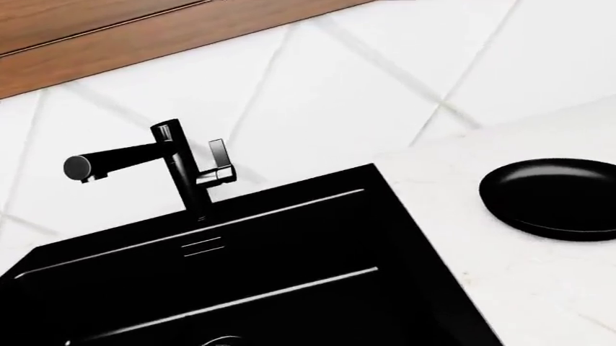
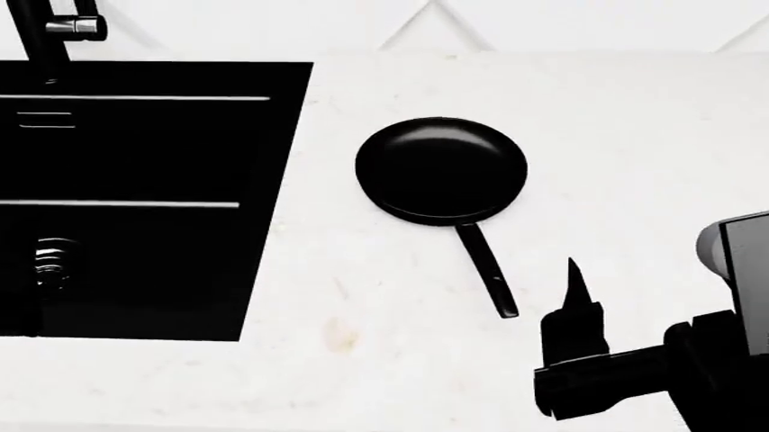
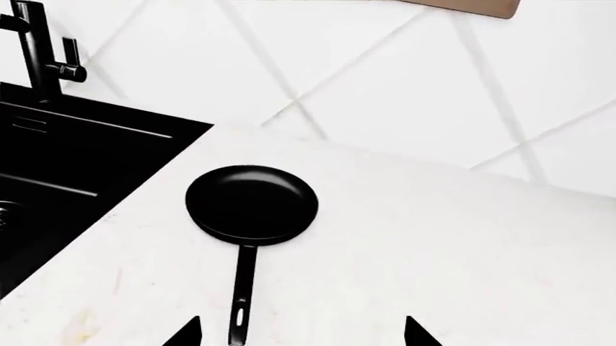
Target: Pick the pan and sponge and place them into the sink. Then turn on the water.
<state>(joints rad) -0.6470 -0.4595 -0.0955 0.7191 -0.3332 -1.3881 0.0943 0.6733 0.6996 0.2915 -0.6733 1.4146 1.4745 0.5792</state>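
On the white, faintly speckled stone-look countertop (image 2: 397, 342) we see one pan (image 2: 441, 169): a round, shallow, glossy black dish with a smooth rim and a long straight black handle (image 2: 487, 270). The handle shows one small slot near its free end in the right wrist view. The pan lies flat, to the right of the sink (image 2: 144, 270), apart from the basin edge, with its handle pointing toward the robot.

We count one sink, a deep rectangular black basin set flush into the counter. Two bright horizontal ledge lines mark its stepped walls, and one slotted overflow (image 1: 202, 247) sits in the rear wall. A round metallic fitting (image 2: 50, 261) low in the basin appears to be the drain, though the dark render leaves this uncertain.

One matte black faucet (image 1: 173, 169) stands behind the basin: a cylindrical column, a tubular spout with a round end (image 1: 77, 167), and one flat grey lever (image 1: 218, 153) at its side. We see no stream at the spout.

Behind the counter, white wall tiles (image 3: 385, 79) carry diagonal grey grout lines; a brown wood-grain panel (image 1: 115, 36) runs above them. No lettering is legible on any item.

We see the right gripper (image 3: 300, 331) near the handle's end; its two black pointed fingertips (image 3: 183, 333) stand apart, one either side of the handle, not touching it. We see nothing of the left gripper.
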